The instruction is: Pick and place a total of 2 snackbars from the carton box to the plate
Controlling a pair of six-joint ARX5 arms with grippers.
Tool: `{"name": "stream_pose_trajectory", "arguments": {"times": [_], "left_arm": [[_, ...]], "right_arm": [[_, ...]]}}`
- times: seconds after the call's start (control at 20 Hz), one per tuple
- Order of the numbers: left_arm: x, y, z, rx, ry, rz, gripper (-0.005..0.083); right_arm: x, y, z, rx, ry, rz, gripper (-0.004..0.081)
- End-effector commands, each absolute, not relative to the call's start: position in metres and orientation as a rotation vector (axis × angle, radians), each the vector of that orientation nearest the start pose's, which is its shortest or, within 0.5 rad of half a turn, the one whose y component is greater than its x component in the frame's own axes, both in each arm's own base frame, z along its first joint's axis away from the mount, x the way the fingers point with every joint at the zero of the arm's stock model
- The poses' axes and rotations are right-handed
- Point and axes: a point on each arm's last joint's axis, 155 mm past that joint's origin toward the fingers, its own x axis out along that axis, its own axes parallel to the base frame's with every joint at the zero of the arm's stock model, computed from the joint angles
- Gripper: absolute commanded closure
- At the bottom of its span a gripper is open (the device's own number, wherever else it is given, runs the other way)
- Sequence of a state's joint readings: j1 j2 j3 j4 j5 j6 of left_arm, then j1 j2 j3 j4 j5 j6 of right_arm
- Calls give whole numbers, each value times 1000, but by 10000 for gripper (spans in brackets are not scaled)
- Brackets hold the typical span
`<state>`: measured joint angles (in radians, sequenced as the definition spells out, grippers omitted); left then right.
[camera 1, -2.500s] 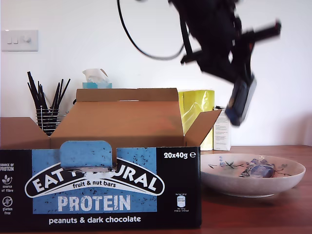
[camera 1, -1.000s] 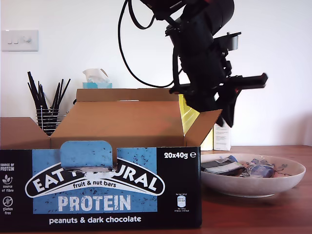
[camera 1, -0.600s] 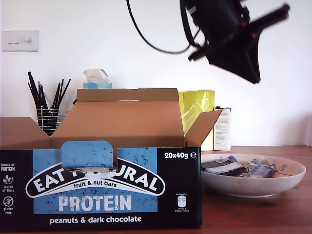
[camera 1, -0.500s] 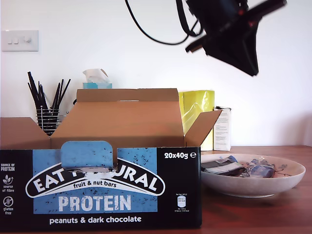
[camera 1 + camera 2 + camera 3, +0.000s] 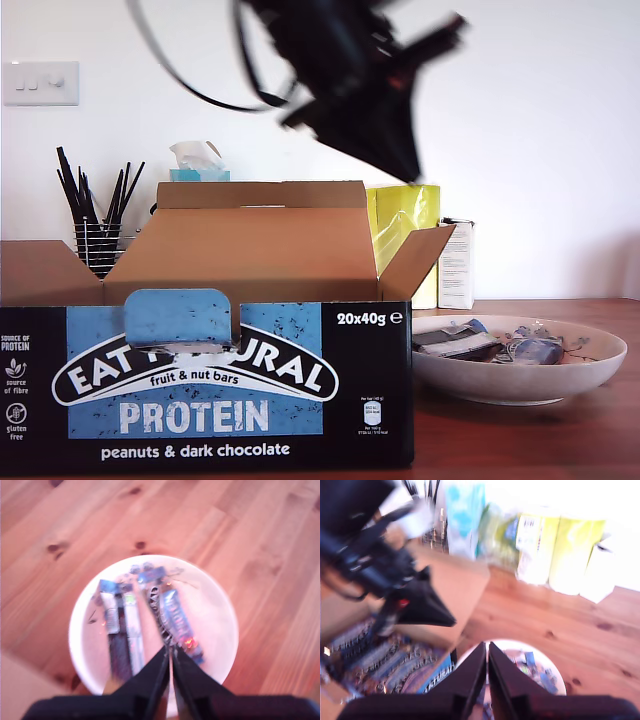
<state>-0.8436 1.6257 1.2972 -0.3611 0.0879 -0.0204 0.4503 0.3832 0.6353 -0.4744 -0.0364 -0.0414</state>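
With the fingers of my first gripper (image 5: pixel 170 667) and my second gripper (image 5: pixel 487 667) pressed together and empty above the flowered cream ceramic plate (image 5: pixel 220 610), several shiny blue-and-black wrapped snackbars (image 5: pixel 121 630) lie in that plate, beside the big brown carton box (image 5: pixel 205 385).

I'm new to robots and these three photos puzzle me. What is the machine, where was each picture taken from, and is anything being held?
I am a pair of robot arms. One picture comes from a camera standing apart. It shows the carton box, the plate to the exterior view's right of it on the wooden table, and a blurred arm above. The other two come from cameras riding on my arms. One looks down past my first gripper at the snackbars lying in the plate. The other looks past my second gripper at the plate and the open box. Both pairs of fingers are closed and hold nothing.
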Motion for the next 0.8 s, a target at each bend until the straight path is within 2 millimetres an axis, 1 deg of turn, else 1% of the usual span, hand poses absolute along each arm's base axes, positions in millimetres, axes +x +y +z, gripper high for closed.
{"name": "stream_pose_trajectory", "arguments": {"times": [0.0, 0.1, 0.15, 0.3, 0.45, 0.55, 0.65, 0.75], "left_arm": [[308, -349, 207, 205, 592, -868, 793], [314, -315, 214, 167, 539, -812, 793], [318, -297, 217, 147, 517, -777, 793], [328, -245, 224, 87, 444, -669, 793], [332, -196, 234, 45, 364, -567, 793], [329, -169, 242, 25, 314, -510, 793], [320, -149, 250, 11, 268, -471, 793], [307, -136, 256, 3, 220, -446, 793]], "right_arm": [[230, 111, 251, -68, 227, 460, 783], [247, 106, 241, -55, 243, 416, 783], [256, 101, 240, -36, 247, 384, 783], [274, 82, 245, -13, 227, 322, 783], [276, 72, 245, 5, 226, 318, 783], [273, 74, 245, 15, 225, 347, 783], [270, 79, 246, 20, 224, 377, 783], [267, 80, 250, 19, 211, 383, 783]]}}
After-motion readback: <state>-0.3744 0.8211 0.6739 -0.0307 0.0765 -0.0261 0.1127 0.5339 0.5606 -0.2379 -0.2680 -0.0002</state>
